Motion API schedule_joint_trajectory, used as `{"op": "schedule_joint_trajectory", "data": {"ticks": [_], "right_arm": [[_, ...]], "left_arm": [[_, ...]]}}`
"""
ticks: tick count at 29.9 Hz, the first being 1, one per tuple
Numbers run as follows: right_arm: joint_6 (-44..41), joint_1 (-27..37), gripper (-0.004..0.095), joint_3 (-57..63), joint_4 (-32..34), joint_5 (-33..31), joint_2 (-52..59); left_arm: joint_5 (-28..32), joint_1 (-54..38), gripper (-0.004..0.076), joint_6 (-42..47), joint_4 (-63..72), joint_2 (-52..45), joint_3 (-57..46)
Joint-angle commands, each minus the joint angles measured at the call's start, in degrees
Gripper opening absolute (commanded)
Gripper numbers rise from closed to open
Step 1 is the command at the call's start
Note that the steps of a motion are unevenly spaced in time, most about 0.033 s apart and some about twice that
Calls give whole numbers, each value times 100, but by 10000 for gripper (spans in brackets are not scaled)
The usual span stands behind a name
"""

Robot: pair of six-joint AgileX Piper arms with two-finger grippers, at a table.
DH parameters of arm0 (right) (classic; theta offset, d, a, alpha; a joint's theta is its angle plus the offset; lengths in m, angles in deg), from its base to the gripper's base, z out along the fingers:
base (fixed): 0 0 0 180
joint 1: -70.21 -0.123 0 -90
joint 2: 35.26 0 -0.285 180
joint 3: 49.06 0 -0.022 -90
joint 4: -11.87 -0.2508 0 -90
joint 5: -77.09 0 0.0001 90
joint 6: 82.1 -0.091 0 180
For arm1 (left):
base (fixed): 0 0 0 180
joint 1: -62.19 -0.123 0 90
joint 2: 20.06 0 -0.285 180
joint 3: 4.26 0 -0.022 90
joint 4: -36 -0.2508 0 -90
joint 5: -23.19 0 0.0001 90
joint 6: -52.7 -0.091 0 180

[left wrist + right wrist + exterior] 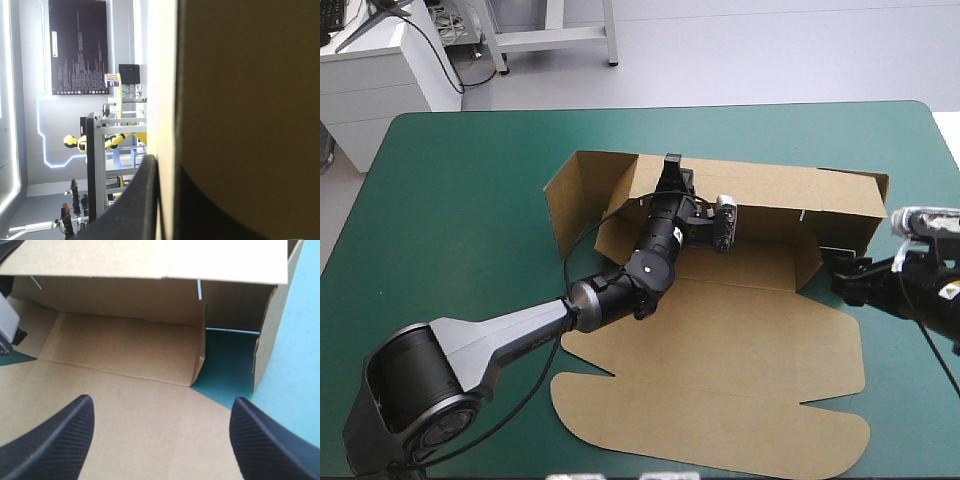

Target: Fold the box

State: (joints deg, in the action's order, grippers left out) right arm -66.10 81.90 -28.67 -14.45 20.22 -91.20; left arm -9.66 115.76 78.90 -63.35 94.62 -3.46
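Box: The brown box [720, 330] lies in the middle of the table [450, 200], on its teal-green cover. It is only partly put up.
Far wall: The long far wall [770, 195] stands up along the side of the box away from the robot.
Left end wall: The end wall [563, 205] on the left also stands up. It leans a little outward.
Lid: The lid [720, 420] lies flat on the cover, toward the near edge of the table. Its corners are round.
Left gripper: The left gripper [670, 170] reaches over the floor of the box to the top edge of the far wall. In its own wrist view the black fingers [142, 200] are almost together with the thin edge of the board between them. It looks like it is pinching the wall, though that view is very close and dark.
Right gripper: The right gripper [162, 400] is high at the right end of the box. Its fingers stand wide apart and hold nothing.
Right corner: Just ahead of the right gripper a patch of teal-green cover shows between a short inner flap [200, 350] and the right end wall [267, 340].
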Motion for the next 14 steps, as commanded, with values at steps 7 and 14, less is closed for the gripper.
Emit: {"op": "schedule_joint_trajectory", "data": {"ticks": [7,14], "right_arm": [[76,-4,692,-1366,-98,592,-1273],[76,-4,692,-2251,-188,607,-2003]], "left_arm": [[270,61,-8,25,171,-135,81],[258,61,-8,25,171,-135,81]]}}
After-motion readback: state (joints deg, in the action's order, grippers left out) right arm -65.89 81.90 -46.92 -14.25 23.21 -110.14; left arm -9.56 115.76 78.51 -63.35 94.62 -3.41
